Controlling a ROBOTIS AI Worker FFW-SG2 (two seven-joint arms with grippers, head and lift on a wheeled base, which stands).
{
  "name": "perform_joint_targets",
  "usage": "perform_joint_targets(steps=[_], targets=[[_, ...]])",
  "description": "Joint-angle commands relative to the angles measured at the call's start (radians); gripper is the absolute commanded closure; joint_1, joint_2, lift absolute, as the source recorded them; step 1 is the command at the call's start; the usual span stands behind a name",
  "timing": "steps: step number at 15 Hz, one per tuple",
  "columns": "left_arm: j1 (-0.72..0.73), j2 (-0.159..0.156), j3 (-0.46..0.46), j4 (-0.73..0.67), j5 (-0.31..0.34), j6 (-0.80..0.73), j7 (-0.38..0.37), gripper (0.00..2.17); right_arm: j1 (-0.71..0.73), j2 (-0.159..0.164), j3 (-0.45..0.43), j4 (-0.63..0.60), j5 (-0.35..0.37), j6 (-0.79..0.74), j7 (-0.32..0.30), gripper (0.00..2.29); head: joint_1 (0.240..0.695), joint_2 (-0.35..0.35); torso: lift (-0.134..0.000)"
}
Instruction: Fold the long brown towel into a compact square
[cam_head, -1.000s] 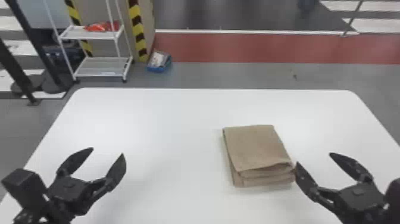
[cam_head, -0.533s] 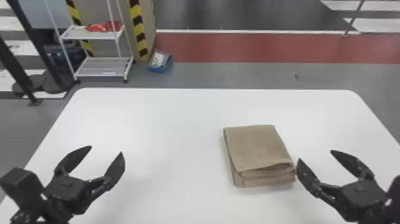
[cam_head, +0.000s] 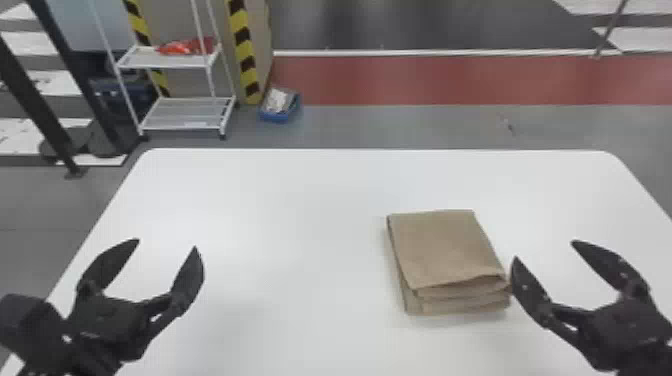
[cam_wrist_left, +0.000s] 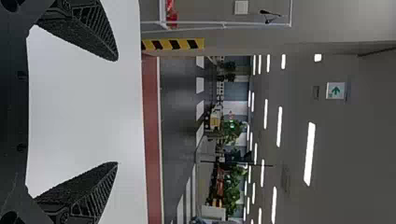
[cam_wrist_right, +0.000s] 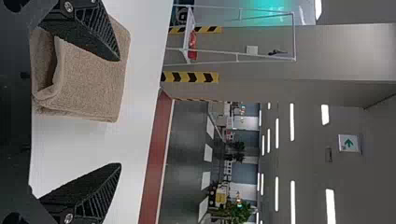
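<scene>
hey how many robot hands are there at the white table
2. The left hand is open at the near left of the table; the right hand is open at the near right, beside the folded brown towel.

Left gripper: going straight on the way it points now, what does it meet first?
The way looks free: the left gripper points out over the white tabletop, though its height is unclear.
</scene>
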Motion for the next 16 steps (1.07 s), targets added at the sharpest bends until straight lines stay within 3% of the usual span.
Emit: perform_joint_targets(steps=[1, 16], targets=[[0.005, -0.007, -0.024, -0.002, -0.029, 0.006, 0.031, 0.08, 0.005, 0.002, 0.004, 0.008, 0.0, -0.02, -0.003, 0.08, 0.695, 0.048, -0.124], [0.012, -0.007, -0.032, 0.001, -0.029, 0.013, 0.032, 0.08, 0.022, 0.002, 0.007, 0.008, 0.0, -0.051, -0.009, 0.09, 0.695, 0.041, -0.124]])
